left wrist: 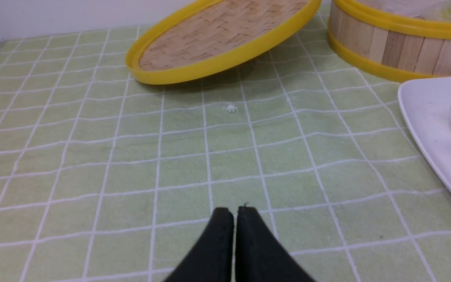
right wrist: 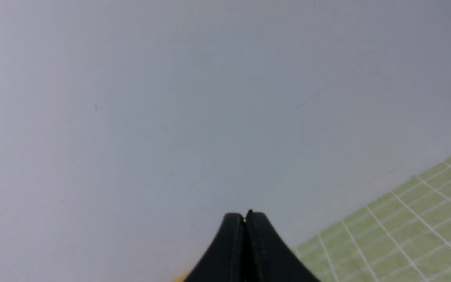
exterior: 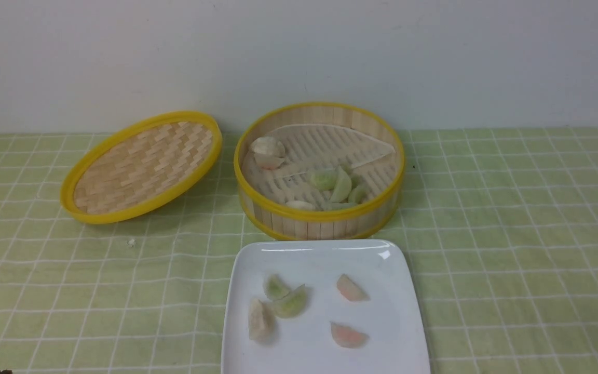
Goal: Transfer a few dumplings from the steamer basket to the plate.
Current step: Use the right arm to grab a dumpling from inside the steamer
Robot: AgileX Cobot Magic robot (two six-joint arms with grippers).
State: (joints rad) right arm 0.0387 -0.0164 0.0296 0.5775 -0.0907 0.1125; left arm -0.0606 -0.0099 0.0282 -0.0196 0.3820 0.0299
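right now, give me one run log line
left end effector shut; right end effector shut; plate: two green dumplings; steamer basket: more green

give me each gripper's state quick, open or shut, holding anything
Left gripper: closed, holding nothing.
Right gripper: closed, holding nothing.

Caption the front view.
Plate holds two green dumplings, two pink ones, one whitish one; more sit in the steamer basket behind, lid tilted alongside.

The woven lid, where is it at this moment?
In the front view the lid lies tilted on the green cloth, on the robot's left, just left of the steamer basket.
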